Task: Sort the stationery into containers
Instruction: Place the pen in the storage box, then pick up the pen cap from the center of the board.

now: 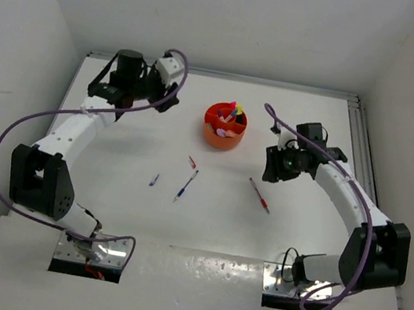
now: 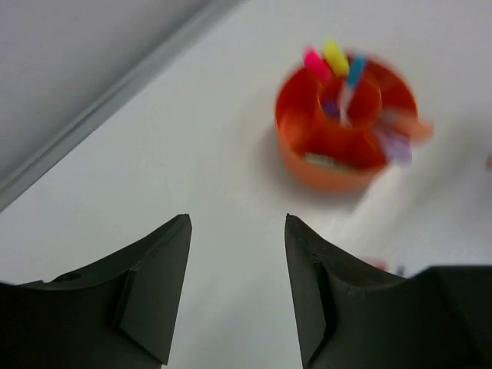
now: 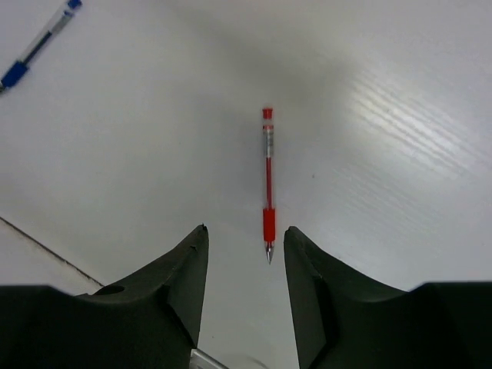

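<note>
The round orange tub [image 1: 223, 135] stands at the middle back of the table, with pink- and yellow-capped markers and other stationery standing in it. In the left wrist view the tub [image 2: 323, 173] is blurred, ahead and to the right of my open, empty left gripper [image 2: 237, 223]. From above, the left gripper [image 1: 165, 102] hangs to the left of the tub. A red pen [image 3: 267, 184] lies on the table, its tip just ahead of the gap of my open right gripper [image 3: 246, 231]. Seen from above, the right gripper [image 1: 270, 170] hovers just beyond this red pen [image 1: 259, 195].
A blue pen [image 1: 186, 186] lies on the table left of centre, also seen in the right wrist view as the blue pen [image 3: 34, 46]. A short red piece [image 1: 191, 162] and a short blue piece [image 1: 154, 180] lie near it. White walls close in the table.
</note>
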Tool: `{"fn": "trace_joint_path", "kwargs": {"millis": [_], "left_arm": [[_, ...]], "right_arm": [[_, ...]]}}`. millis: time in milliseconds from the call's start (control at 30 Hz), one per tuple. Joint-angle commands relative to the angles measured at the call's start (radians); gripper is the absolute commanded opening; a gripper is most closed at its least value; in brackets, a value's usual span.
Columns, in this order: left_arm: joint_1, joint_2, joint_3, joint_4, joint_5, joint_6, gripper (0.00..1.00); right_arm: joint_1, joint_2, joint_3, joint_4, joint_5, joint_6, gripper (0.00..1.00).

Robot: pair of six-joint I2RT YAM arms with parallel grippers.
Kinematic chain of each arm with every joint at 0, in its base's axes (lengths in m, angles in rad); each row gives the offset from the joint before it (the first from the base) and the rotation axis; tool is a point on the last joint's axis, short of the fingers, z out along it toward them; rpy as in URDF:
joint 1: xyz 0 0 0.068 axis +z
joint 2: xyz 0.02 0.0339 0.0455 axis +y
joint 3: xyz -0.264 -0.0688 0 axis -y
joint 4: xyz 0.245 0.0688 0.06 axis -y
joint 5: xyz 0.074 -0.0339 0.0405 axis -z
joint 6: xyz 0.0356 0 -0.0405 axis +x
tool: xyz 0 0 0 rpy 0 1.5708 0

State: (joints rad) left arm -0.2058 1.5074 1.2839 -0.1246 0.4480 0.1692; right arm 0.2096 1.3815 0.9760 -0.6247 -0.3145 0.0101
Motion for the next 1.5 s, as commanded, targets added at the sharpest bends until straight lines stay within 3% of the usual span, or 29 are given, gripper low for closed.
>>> {"fn": "trace_joint_path", "kwargs": {"millis": [0,67,167,333,467,767,1467], "left_arm": [[0.000,-0.012,0.023,-0.539,0.236,0.648,0.58],[-0.003,-0.010,0.020,-0.721,0.265,0.892,0.55],[-0.018,-0.004,-0.007,-0.823,0.271,1.141,0.52],[-0.093,0.043,-0.051,-0.788,0.250,1.306,0.45],[-0.191,0.118,-0.051,-0.759,0.209,1.355,0.45],[-0.299,0.295,-0.014,-0.693,0.087,1.412,0.42],[-0.323,0.522,0.164,-0.705,-0.017,1.517,0.41]], "right_arm": [[0.001,-0.056,0.003,-0.016,0.017,-0.068,0.44],[-0.006,-0.055,0.021,-0.045,0.005,-0.087,0.44],[-0.016,-0.045,0.055,-0.081,-0.008,-0.101,0.44],[-0.044,-0.042,0.087,-0.093,-0.026,-0.090,0.44],[-0.062,-0.045,0.098,-0.110,-0.029,-0.090,0.44],[-0.093,-0.042,0.130,-0.136,-0.037,-0.094,0.44],[-0.113,-0.033,0.115,-0.130,-0.051,-0.090,0.44]]}}
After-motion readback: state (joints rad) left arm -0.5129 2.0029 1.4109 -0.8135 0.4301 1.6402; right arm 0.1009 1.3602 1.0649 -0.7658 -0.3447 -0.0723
